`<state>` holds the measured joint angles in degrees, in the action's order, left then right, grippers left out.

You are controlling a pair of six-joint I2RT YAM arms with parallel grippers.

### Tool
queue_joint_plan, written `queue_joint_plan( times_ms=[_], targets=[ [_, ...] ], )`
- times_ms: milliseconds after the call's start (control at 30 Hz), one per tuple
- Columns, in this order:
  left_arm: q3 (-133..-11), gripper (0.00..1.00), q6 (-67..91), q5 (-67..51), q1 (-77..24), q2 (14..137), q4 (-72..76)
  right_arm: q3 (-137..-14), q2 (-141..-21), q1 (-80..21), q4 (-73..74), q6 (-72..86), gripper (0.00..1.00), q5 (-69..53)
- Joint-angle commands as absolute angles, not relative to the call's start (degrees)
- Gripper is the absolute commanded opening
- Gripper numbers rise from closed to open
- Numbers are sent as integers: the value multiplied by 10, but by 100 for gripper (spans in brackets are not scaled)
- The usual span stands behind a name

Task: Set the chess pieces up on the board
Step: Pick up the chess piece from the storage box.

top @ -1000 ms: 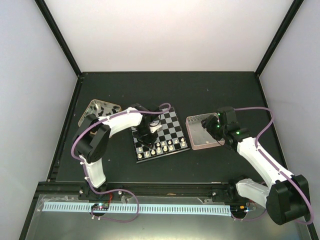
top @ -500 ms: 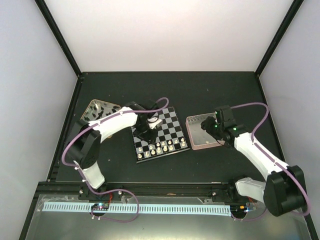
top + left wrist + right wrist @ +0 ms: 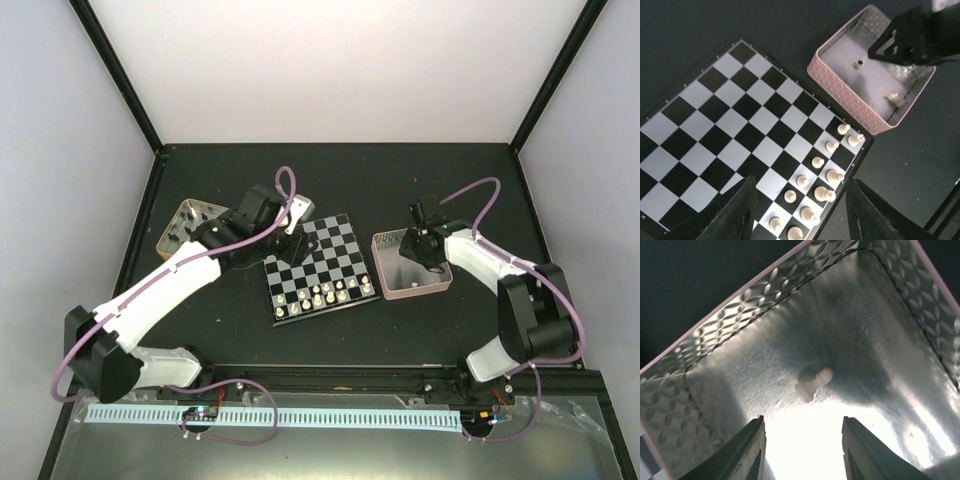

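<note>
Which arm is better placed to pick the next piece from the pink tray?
Right: its open fingers hang over the pink tray, a white piece just ahead. Left fingers hover over the board.

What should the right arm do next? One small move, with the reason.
Probably lower the right arm's open, empty jaws onto the small cream-white chess piece on the shiny floor of the pink square tray, then shut on it. The piece sits just ahead of the gap between the jaws, and the cream rows on the black-and-grey chessboard look incomplete.
</note>
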<state>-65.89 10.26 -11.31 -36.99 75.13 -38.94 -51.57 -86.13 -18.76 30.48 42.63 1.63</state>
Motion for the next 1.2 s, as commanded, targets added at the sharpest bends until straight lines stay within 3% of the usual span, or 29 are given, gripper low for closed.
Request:
queue_joint_plan(
  times_ms=[0,333,867,1167],
  targets=[
    [-625,52,111,-100,-371,700,-306,-550,-908,-185,328,426,43,84],
    [-609,54,106,-87,-370,683,-301,-606,-993,-191,345,448,43,123],
    [-603,54,102,-83,-370,685,-298,-605,-1016,-204,364,444,42,107],
    [-602,54,104,-84,-369,685,-296,-592,-1011,-205,361,439,26,99]
  ],
)
